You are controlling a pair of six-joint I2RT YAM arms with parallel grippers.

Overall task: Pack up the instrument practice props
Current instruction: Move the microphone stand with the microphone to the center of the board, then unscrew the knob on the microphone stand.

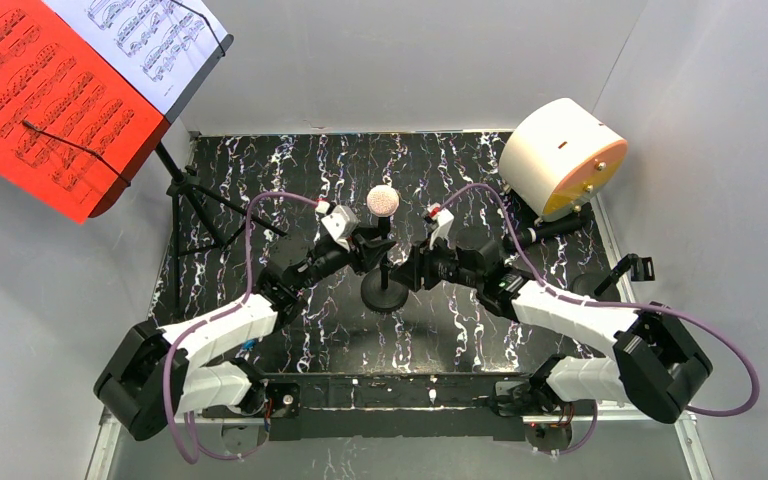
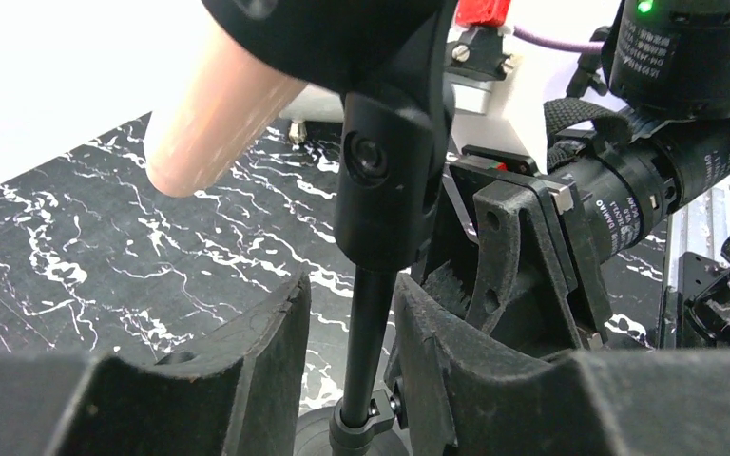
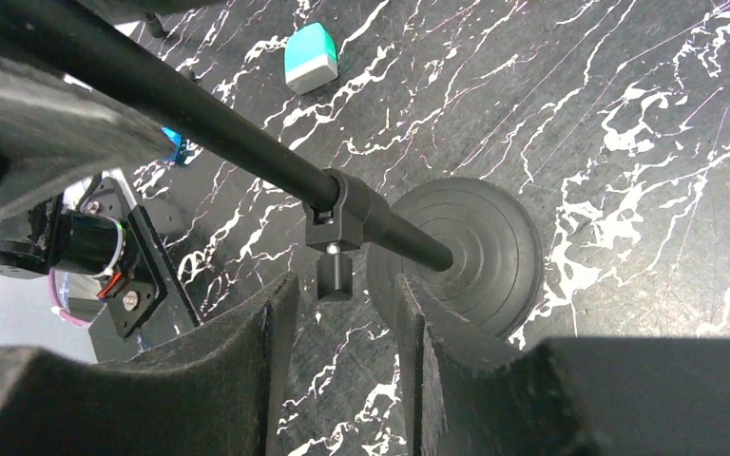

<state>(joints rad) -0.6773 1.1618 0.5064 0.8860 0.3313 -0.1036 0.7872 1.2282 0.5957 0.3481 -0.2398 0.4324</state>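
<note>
The beige-headed microphone (image 1: pixel 383 200) stands on a black pole (image 1: pixel 385 262) with a round base (image 1: pixel 384 293) at mid-table. My left gripper (image 1: pixel 374 246) is open around the pole (image 2: pixel 369 332); the pole is close to the right finger (image 2: pixel 437 361), with a gap to the left one. The beige handle (image 2: pixel 209 123) sits in a black clip (image 2: pixel 390 171). My right gripper (image 1: pixel 412 268) is open, its fingertips (image 3: pixel 276 323) either side of the pole's clamp knob (image 3: pixel 335 275) just above the base (image 3: pixel 475 252). The black music rack (image 1: pixel 188 195) holds red (image 1: pixel 45 95) and white (image 1: pixel 155 40) sheets at far left.
The big white cylinder with an orange face (image 1: pixel 560 158) stands at the back right. A black microphone-like rod (image 1: pixel 552 228) lies just below it. A small teal block (image 3: pixel 309 55) lies on the marbled mat. Grey walls close in left and right.
</note>
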